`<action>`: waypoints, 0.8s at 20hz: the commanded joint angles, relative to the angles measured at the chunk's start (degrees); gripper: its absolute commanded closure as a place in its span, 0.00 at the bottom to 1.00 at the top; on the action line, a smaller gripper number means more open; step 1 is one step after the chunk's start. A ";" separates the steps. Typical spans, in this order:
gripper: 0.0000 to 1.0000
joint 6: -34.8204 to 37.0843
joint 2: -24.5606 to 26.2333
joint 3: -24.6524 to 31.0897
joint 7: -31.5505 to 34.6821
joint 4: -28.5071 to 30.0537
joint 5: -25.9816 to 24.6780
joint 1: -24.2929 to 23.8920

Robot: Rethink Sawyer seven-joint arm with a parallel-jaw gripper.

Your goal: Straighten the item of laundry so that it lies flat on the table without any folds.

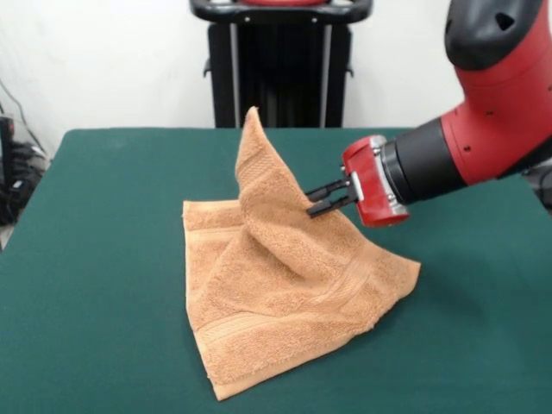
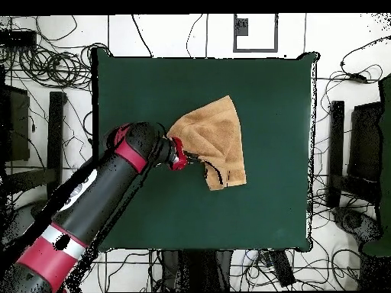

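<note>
Jaws pinched on a fold of the towel (image 1: pixel 285 276), arm lying near horizontal; the gripper (image 1: pixel 317 202) holds the cloth partway up a raised ridge, not at a corner. From that pinch the towel rises in a narrow peak, its tip standing free above the grip and leaning toward the table's (image 1: pixel 95 259) far edge. Below the grip the cloth drapes down and spreads onto the felt: one corner points toward the near edge, another lies out under the red wrist, and a banded edge runs along the near side. Overhead, the towel (image 2: pixel 218 141) sits near the table's (image 2: pixel 137 91) middle, bunched into a rough triangle with the gripper (image 2: pixel 189 159) at its edge. Not flat yet; at least one large fold stacked under the peak. Risks, as I judge them: a mid-fold pinch may drag the whole towel instead of opening it, since little cloth anchors it to the felt; letting go here would probably drop the peak back over the lower layer; thick terry could slip from the tips.
</note>
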 commanded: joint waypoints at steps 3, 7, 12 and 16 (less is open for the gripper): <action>1.00 8.37 2.55 0.70 20.52 -8.75 4.11 -0.13; 1.00 9.75 2.59 0.19 21.20 -9.83 4.61 -0.66; 1.00 11.15 3.59 -1.00 22.44 -11.32 5.28 -1.38; 1.00 11.87 4.43 -1.56 23.32 -11.88 5.47 -1.46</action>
